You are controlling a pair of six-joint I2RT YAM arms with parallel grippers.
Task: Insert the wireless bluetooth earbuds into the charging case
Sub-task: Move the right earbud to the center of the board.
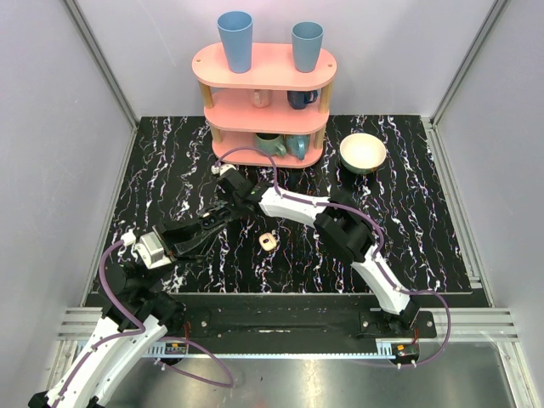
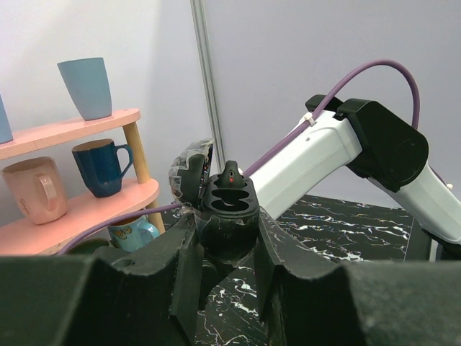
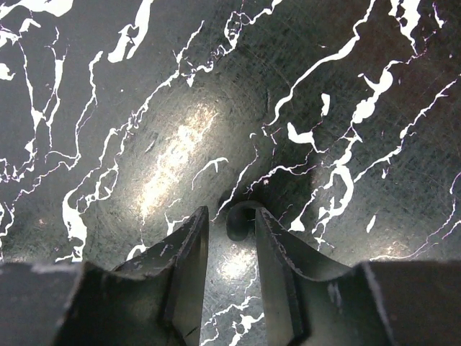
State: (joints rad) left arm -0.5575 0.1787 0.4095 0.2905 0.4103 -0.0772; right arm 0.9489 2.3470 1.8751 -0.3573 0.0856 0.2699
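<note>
The charging case [image 1: 269, 241] is black, with its lid open, held in my left gripper. My right gripper [image 1: 231, 189] points down at the table, its jaws a narrow gap apart [image 3: 230, 213]. A small black earbud is held between its fingertips. My left gripper [image 1: 219, 214] holds the open case between its fingertips.
A pink three-tier shelf [image 1: 265, 85] with blue cups and several mugs stands at the back. A round cream bowl [image 1: 363, 153] sits to its right. The right arm's white link [image 2: 317, 155] crosses close in front of the left gripper.
</note>
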